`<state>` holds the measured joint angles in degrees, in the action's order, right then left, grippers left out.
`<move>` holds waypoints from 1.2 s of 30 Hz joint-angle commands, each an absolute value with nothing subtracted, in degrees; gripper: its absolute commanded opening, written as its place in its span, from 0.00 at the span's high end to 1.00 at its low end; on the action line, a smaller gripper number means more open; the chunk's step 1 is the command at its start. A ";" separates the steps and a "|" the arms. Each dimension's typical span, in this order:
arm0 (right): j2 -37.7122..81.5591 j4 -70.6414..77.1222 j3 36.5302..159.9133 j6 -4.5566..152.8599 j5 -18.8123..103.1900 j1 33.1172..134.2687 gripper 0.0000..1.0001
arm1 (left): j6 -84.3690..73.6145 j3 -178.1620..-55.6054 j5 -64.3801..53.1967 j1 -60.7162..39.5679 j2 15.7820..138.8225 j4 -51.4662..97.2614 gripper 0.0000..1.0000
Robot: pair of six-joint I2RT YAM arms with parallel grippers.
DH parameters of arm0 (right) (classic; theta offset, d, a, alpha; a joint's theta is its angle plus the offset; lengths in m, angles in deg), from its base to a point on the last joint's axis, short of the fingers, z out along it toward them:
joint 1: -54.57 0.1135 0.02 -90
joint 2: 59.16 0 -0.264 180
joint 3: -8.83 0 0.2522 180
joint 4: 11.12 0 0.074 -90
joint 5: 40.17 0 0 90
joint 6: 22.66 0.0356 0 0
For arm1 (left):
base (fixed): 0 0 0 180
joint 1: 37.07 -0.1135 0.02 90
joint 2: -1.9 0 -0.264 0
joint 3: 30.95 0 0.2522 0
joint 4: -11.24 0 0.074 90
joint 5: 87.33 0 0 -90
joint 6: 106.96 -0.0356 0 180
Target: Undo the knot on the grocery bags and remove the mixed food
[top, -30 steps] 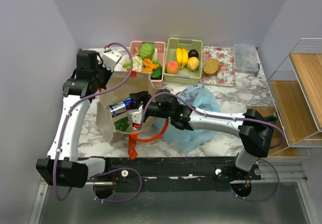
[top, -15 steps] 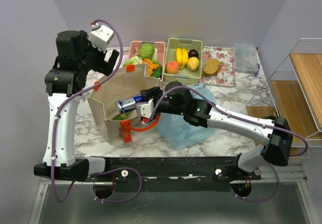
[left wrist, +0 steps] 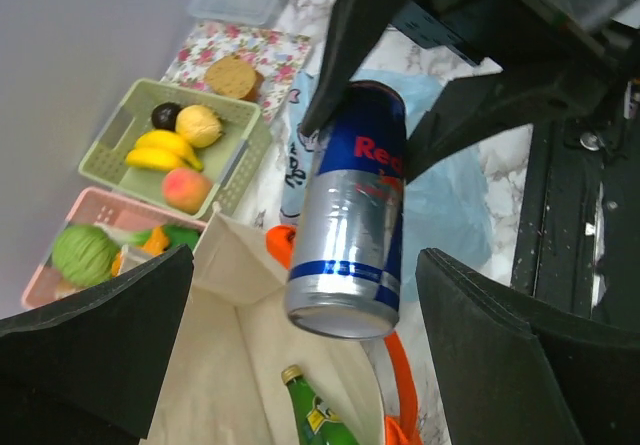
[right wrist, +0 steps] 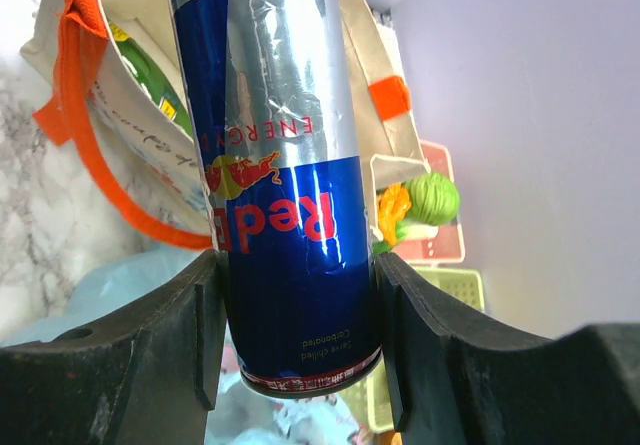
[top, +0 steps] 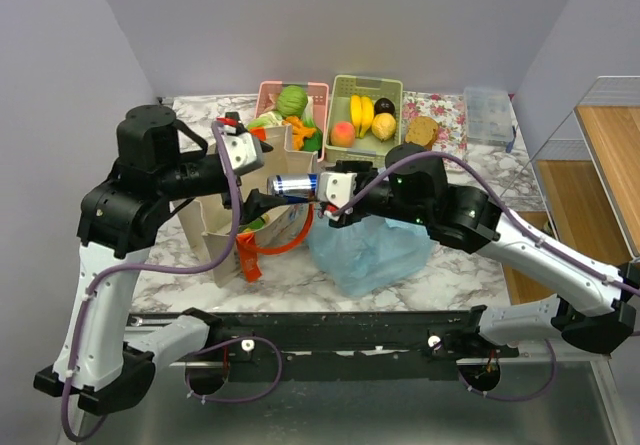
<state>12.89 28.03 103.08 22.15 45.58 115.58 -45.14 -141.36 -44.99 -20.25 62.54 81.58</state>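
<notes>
The light blue grocery bag (top: 372, 253) lies crumpled on the marble table under my right arm, and I cannot make out its knot. Above the tote's rim, my right gripper (top: 318, 187) (right wrist: 297, 265) is shut on a blue and silver drink can (top: 295, 184) (right wrist: 285, 155). My left gripper (top: 257, 204) (left wrist: 305, 265) stands open, one finger on each side of the can's end (left wrist: 350, 215), apart from it. Of the mixed food, the green cabbage (top: 292, 100) and orange pieces (top: 298, 125) lie in the pink basket (top: 320, 91), and the peach (top: 342, 133) in the green basket (top: 392, 83).
A beige tote (top: 225, 240) with orange handles (top: 282, 245) stands open at the left, with a green bottle (left wrist: 320, 415) inside. Bananas (top: 360, 113) share the green basket. Bread (top: 421, 131) rests on a floral mat, a clear box (top: 487, 115) to the right of it. A wire shelf (top: 600, 185) stands right.
My left gripper let go of the tote's edge, opened, and swung up to the can. My right gripper lifted the can up out of the tote.
</notes>
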 commanded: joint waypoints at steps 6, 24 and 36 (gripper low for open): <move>11.48 52.31 117.29 31.44 52.46 115.37 0.99 | -63.20 -141.67 -37.17 -3.68 66.16 84.94 0.07; 5.59 53.64 114.50 47.30 51.78 111.64 0.99 | -36.23 -127.50 -29.75 -2.61 60.72 57.72 0.02; -8.70 36.52 100.16 36.21 51.37 111.56 0.99 | 9.82 -129.47 -59.91 -10.44 66.89 45.24 0.02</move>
